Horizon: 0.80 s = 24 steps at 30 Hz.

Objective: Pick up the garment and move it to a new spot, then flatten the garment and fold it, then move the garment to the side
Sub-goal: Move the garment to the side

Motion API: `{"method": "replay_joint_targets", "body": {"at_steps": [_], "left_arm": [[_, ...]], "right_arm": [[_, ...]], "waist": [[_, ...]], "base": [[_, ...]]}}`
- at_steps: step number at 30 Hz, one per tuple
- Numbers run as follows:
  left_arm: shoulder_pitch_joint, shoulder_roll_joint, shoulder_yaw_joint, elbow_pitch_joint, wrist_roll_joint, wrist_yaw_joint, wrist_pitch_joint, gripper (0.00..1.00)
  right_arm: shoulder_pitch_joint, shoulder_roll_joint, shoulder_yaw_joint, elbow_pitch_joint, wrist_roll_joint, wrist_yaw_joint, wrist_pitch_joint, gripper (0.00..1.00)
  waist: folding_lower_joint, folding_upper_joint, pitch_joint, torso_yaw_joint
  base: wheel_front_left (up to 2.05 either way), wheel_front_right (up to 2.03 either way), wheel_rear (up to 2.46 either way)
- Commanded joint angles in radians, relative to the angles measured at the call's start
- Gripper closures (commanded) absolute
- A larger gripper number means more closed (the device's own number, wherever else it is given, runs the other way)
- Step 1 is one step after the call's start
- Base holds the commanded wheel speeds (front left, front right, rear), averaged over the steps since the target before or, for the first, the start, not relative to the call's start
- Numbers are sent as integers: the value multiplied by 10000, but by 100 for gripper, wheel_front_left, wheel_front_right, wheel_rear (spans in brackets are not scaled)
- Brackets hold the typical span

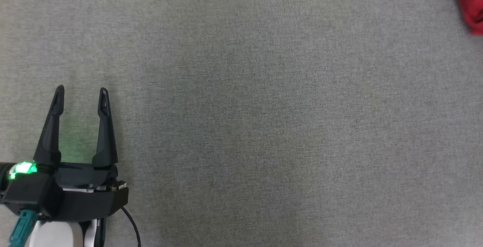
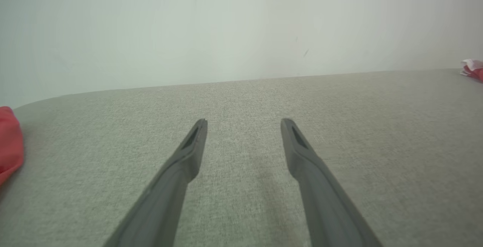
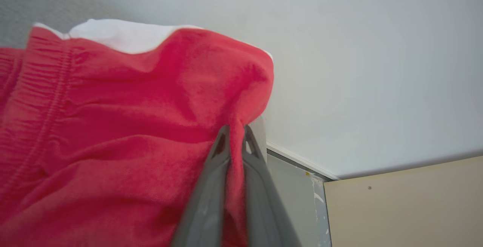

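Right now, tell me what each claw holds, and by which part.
The right claw is shut on the garment, pinching a fold of red cloth near its edge. The left claw is open and holds nothing.

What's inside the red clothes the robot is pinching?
A white inner layer peeks out at the top edge of the red garment, which the right gripper pinches by a fold. Everything deeper inside is covered by the red fabric, so I can't tell.

Garment [image 3: 124, 126] red (white lining); table [image 1: 241, 88] plain grey.
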Motion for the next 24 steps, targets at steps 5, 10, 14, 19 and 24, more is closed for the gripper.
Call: {"method": "replay_joint_targets", "body": {"at_steps": [5,10,14,19,24], "left_arm": [[-119,-67,80,-494,264,19,-32,0],[-149,-82,112,-700,336,19,-32,0],[-84,-98,171,-740,393,19,-32,0],[30,-134,293,-599,378,19,-32,0],[274,-187,382,-279,301,19,-32,0]], "right_arm": [[-508,-309,67,59,-209,-29,163,100],[-781,-399,170,172,-401,-29,385,100],[-860,-398,196,331,-457,-29,564,0],[-921,-188,122,423,-648,-29,429,0],[-756,251,-385,570,-563,-29,-94,0]], "waist": [[-2,-2,230,25],[-2,-2,291,72],[-2,-2,320,59],[-2,-2,172,-17],[-2,-2,-410,-58]], "base": [[0,0,0],[0,0,0],[0,0,0],[0,0,0],[0,0,0]]}}
